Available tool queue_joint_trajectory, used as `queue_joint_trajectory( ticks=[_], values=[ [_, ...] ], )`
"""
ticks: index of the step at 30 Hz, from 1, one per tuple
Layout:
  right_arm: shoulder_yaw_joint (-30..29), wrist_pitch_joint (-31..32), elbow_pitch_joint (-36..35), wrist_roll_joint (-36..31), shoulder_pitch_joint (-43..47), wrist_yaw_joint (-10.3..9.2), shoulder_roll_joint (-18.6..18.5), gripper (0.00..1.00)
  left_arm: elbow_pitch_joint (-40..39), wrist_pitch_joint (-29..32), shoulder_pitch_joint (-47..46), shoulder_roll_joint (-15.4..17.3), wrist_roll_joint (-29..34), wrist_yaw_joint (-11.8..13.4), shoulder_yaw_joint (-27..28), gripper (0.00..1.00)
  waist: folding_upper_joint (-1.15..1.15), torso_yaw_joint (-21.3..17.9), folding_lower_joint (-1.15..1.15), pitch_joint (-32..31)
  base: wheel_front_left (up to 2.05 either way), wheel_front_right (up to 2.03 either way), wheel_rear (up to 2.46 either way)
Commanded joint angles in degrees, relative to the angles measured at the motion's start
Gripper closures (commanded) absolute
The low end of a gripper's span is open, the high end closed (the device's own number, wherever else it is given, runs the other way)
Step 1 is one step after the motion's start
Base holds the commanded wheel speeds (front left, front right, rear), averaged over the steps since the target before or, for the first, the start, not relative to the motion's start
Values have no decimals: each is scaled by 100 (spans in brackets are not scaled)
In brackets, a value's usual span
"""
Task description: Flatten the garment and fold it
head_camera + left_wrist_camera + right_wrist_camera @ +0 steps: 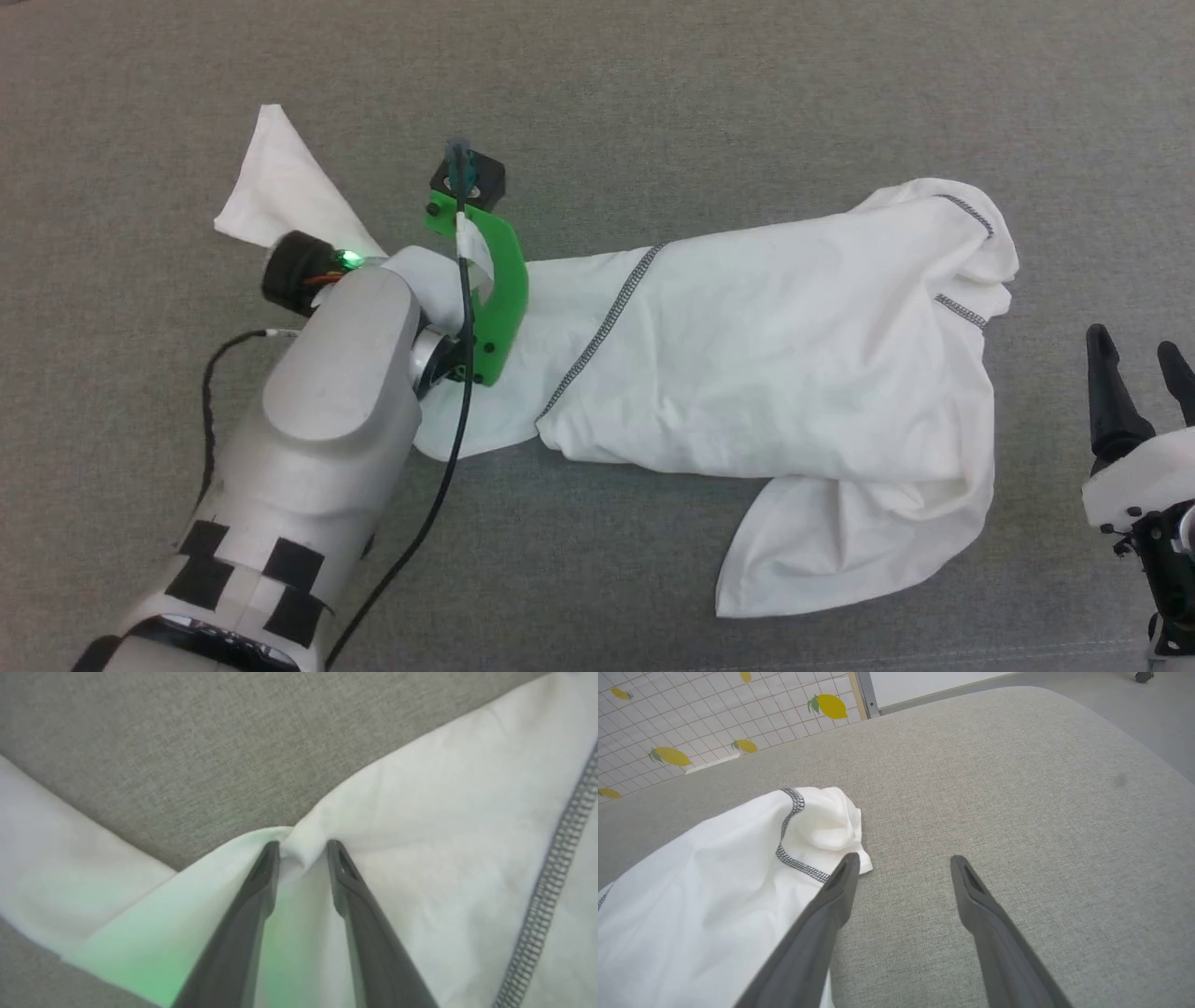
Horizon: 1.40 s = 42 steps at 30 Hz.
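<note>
The white garment (775, 345) lies crumpled across the grey cushion, with dark zigzag seams showing and one sleeve (280, 187) stretching to the far left. My left arm reaches over the garment's left part, and its wrist and green bracket (499, 280) hide the fingers in the head view. In the left wrist view my left gripper (303, 851) is closing on a bunched fold of the garment (444, 858) at its edge. My right gripper (1132, 338) stands open at the lower right, just off the garment. In the right wrist view the right gripper (903, 861) is open over bare cushion, with the hem (803, 826) beside its left finger.
The grey upholstered surface (653, 75) runs all around the garment. Its rounded far edge (1111, 714) drops to the floor in the right wrist view, beside a lemon-patterned panel (691, 728). A black cable (439, 495) hangs along my left arm.
</note>
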Motion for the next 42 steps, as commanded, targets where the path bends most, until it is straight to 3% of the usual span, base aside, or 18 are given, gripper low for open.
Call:
queue_joint_trajectory(
  ticks=[1,4,13,17,28,29,30,38,42],
  values=[
    [-2,-58,7,10,-27,-6,9,0,166,-71,335,-47,-145,-40,-5,100,0,85,0,-6,0,0,0],
    [-23,-54,11,-53,-30,-6,9,0,-10,-561,262,-89,-351,25,247,100,0,220,0,-37,0,0,0],
    [63,34,-6,-174,-72,-6,9,0,-574,-2262,-141,29,-1071,617,1561,100,0,622,0,-258,0,0,0],
    [86,75,-37,-189,-55,-6,9,0,-660,-2343,312,156,-1136,588,1608,100,0,738,0,-305,0,0,0],
    [88,128,-22,-176,51,-6,9,0,-657,-2063,1927,-42,-1515,382,1427,100,0,898,0,-416,0,0,0],
    [85,133,-25,-175,59,-6,9,0,-709,-2122,1969,-75,-1597,384,1490,78,0,911,0,-426,0,0,0],
    [110,147,-23,-175,77,-6,9,0,-964,-2268,2029,-141,-1867,397,1729,0,0,908,0,-472,0,0,0],
    [163,127,-1,-108,100,-6,9,0,-2346,-2257,1705,146,-1969,535,2036,0,0,764,0,-424,0,0,0],
    [190,111,15,-77,71,-6,9,0,-2679,-1913,1191,346,-1471,457,1537,0,0,609,0,-267,0,0,0]
  ],
)
